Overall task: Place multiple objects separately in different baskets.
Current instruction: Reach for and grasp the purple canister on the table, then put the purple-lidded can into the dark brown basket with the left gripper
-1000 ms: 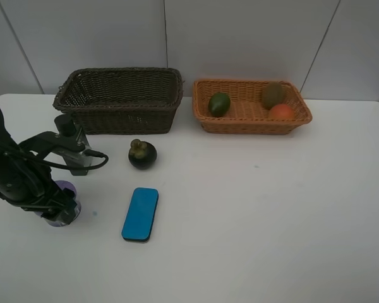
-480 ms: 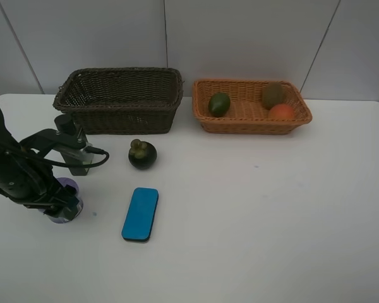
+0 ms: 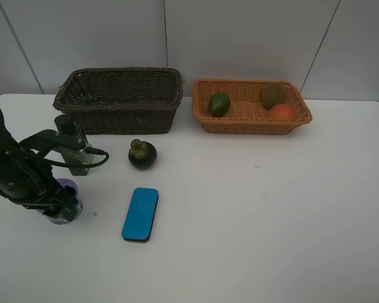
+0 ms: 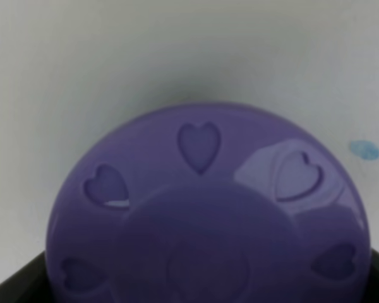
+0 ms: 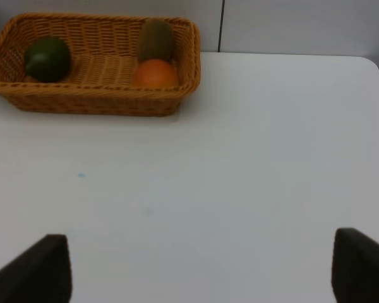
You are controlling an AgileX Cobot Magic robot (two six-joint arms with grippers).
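Purple heart-patterned tub lid [image 4: 205, 208]

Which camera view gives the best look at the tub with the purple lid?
The left wrist view: the purple lid fills the picture from close, and its heart shapes are clear. In the exterior high view the tub is small and the left arm hides most of it. The right wrist view does not show it.
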